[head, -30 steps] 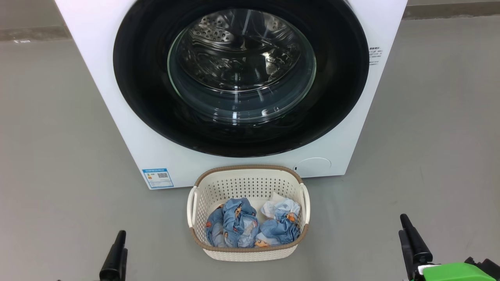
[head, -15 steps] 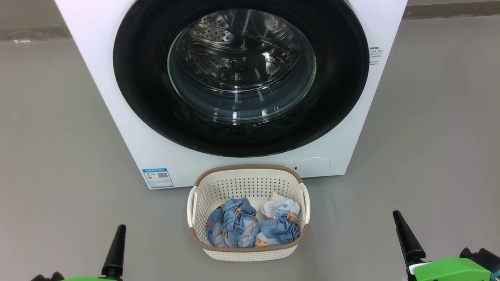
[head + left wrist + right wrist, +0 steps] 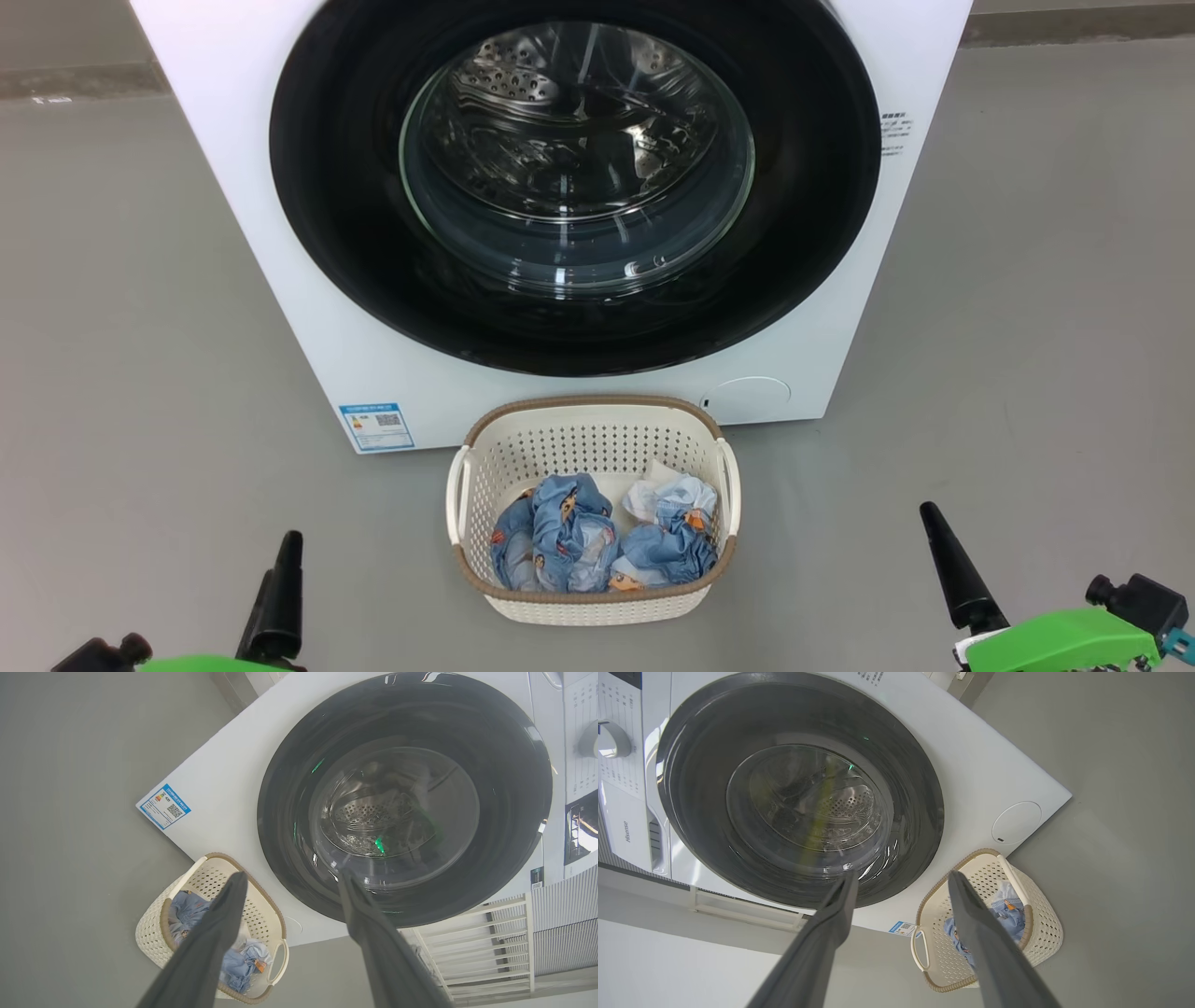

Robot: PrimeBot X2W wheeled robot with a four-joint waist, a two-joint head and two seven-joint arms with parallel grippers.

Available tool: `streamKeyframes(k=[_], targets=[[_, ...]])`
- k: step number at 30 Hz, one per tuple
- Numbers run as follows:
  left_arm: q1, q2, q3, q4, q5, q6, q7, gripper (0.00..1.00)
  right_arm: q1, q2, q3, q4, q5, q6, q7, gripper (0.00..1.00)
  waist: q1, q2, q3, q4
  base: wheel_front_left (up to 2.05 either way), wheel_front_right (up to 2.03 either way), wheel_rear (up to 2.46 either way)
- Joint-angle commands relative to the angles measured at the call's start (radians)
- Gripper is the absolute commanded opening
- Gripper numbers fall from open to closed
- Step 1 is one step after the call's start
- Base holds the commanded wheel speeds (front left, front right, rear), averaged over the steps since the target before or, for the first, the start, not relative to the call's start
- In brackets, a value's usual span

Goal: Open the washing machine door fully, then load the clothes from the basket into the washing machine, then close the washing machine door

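Black glossy rim and clear glass of the washing machine door sit flush against the white front of the washing machine. The door looks shut, so the first step, opening it fully, is not yet done. It stands ahead of and above the left gripper and the right gripper, well apart from their fingertips. The steel drum behind the glass looks bare of cloth.

Both grippers are open, their fingers spread wide with nothing between them and touching nothing.

The basket rests on the grey floor just in front of the machine. It is ahead of the two grippers, between them, and nearer to them than the door is. All the clothes that show lie bunched inside it: light blue printed pieces, with some white cloth on the side toward the right gripper. None has been loaded.

Judged from this, the task is at its very start. All three steps remain: opening the door, moving the clothes into the drum, and closing the door. From here I cannot tell where the door's handle or catch is.
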Motion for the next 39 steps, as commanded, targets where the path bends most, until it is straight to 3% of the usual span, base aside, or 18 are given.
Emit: streamKeyframes(k=[1, 39], targets=[[-0.021, 0.020, 0.012, -0.034, 0.037, -0.002, -0.016, 1.00, -0.051, -0.017, 0.020, -0.031, -0.027, 0.001, -0.013, 1.00, -0.0001, 0.0000, 0.000, 0.000, 0.00, 0.00, 0.00], [-0.017, 0.042, -0.014, -0.087, 0.512, -0.003, -0.125, 1.00, -0.054, -0.089, 0.079, -0.060, -0.363, 0.001, -0.110, 1.00, -0.0001, 0.0000, 0.014, -0.009, 0.00, 0.00, 0.00]])
